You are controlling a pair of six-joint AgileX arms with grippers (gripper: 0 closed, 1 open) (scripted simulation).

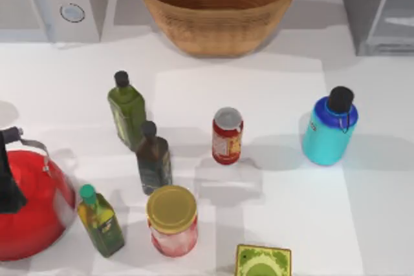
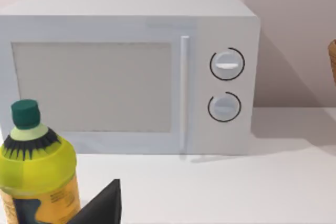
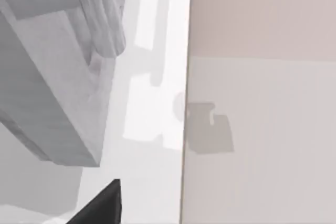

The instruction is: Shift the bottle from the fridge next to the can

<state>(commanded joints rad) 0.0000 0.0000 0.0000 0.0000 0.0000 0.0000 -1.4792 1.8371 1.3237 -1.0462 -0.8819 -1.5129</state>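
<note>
Top view: the bottle (image 1: 328, 132) stands upright on the surface (image 1: 278, 205), to the right of the can (image 1: 227, 136) with a bare strip between them; the fridge (image 1: 381, 8) sits at the far right corner. Placement appears done, judged from that. Open room lies right of the bottle. Left wrist view: the white appliance (image 2: 131, 72) and a green oil bottle (image 2: 37, 174); left hand state cannot be told. Right wrist view: probably the fridge's corner; right hand likewise undetermined.
</note>
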